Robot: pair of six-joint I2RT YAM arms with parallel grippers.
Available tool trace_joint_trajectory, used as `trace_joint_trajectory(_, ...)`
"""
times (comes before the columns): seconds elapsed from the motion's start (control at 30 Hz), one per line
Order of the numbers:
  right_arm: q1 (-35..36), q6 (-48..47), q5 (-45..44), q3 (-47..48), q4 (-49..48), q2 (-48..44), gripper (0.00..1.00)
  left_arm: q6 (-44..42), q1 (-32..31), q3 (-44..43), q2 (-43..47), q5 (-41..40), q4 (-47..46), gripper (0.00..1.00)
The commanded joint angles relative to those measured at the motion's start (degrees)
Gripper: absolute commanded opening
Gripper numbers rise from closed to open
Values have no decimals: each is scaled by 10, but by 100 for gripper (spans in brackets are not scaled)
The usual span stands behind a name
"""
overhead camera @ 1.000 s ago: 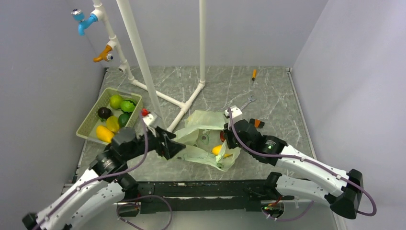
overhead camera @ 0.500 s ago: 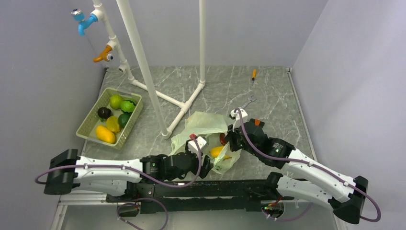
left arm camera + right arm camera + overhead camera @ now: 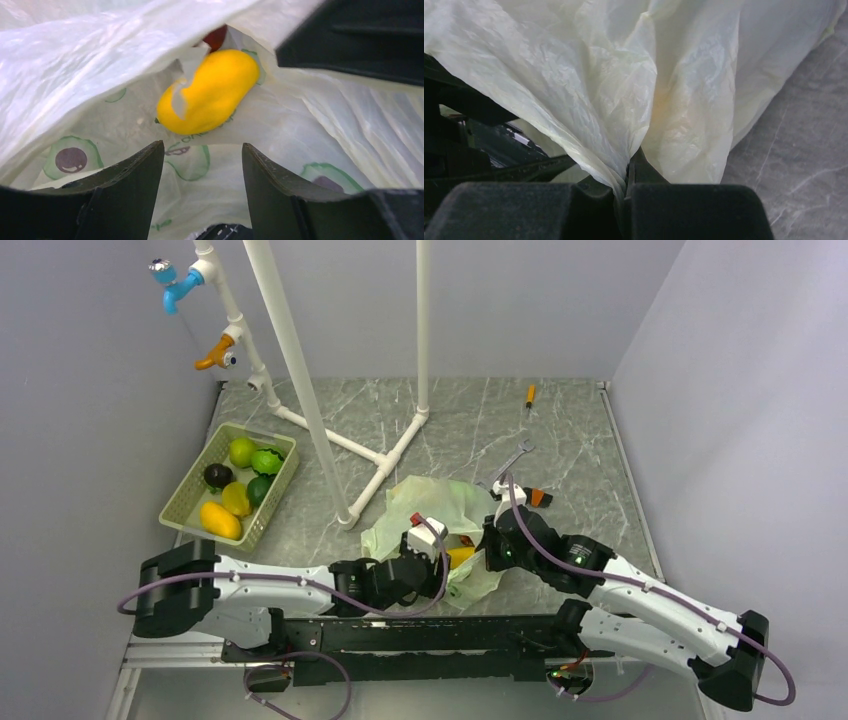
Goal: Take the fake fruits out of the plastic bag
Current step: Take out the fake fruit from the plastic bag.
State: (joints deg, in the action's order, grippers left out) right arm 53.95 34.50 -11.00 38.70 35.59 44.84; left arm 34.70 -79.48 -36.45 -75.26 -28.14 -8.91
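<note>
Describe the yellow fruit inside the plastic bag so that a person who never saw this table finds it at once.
Find the pale-green plastic bag in the middle of the table, near its front edge. In its open mouth, ahead of the left pincer, lies a glossy oblong yellow fruit. Unlike the yellow fruits in the basket at the left, it rests on bag film.

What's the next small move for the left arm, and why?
Probably ease the left end effector forward until its open jaws straddle the glossy yellow oblong toy fruit, then close. It lies just ahead inside the translucent pale-green plastic bag, whose edge the right end effector pinches.
</note>
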Motion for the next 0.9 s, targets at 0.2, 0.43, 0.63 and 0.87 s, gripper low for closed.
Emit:
trace_joint_trajectory(0.2, -1, 82, -20, -28, 21, 8, 0, -25, 32, -54, -69, 16, -42, 62)
trace_joint_trajectory(0.43, -1, 75, -27, -37, 20, -28, 0, -72, 75, -60, -115, 71, -79, 71)
trace_joint_trajectory(0.63, -2, 64, -21, -28, 16, -22, 0, -181, 92, -94, -174, 175, -92, 91)
trace_joint_trajectory(0.87, -1, 55, -18, -24, 5, -19, 0, -242, 113, -140, -217, 149, -36, 96)
